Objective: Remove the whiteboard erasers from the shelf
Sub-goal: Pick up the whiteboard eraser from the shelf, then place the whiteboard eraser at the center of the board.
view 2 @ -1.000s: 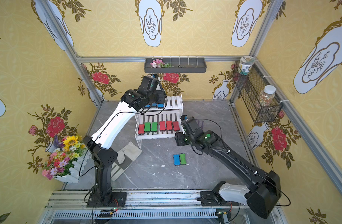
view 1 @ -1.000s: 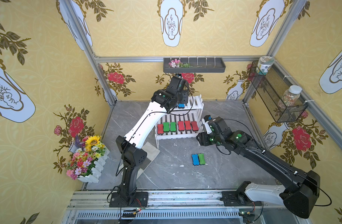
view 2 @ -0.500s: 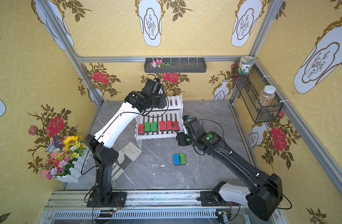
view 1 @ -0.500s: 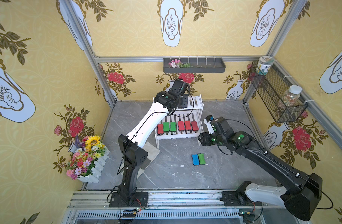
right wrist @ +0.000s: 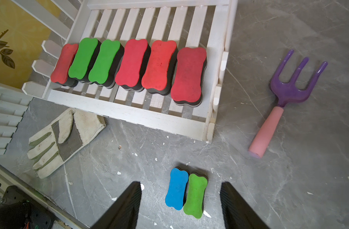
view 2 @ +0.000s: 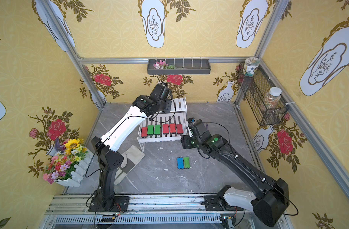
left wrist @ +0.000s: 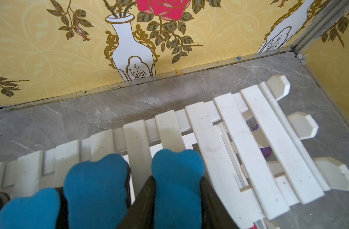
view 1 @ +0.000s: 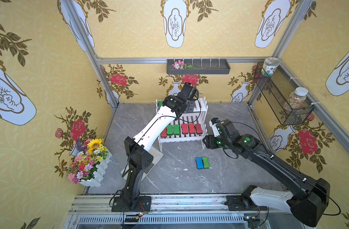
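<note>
Blue eraser on shelf top tier, clamped in left tool, right tool spread wide, empty.

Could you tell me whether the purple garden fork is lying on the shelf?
No, the garden fork lies on the floor beside the shelf.

The shelf has bare upper-tier slats from the three blue erasers to its end pickets. Six red and green erasers crowd the lower tier's front rail, with bare slats behind. The left arm crosses over one end of that row. On the tabletop, open stone lies between the glove, garden fork and loose eraser pair.
</note>
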